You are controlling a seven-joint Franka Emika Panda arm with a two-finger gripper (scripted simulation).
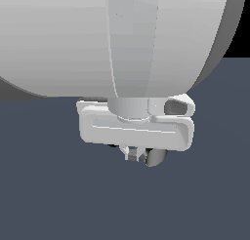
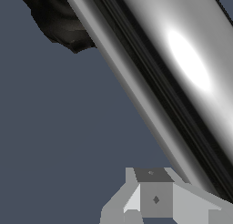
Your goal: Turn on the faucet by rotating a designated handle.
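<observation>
White robot casing fills most of the exterior view, with the pale boxy gripper (image 1: 136, 153) hanging below it, low over a flat slate-blue surface (image 1: 44, 195). Only a stubby grey piece and small blocky parts show under the hand; whether the jaws are released or clenched cannot be told, and the faucet is hidden there. A black band of background sits at the upper right.

From the wrist view, the thick polished chrome cylinder handle (image 2: 182, 68) crosses the picture diagonally, very close to the camera, and the lumpy black base (image 2: 57, 20) shows at its far end. 1 grey faceted fingertip (image 2: 154, 198) sits just beside the bar; contact is unclear. Judging by this, the approach looks done, while the rotation itself seems left to do.
</observation>
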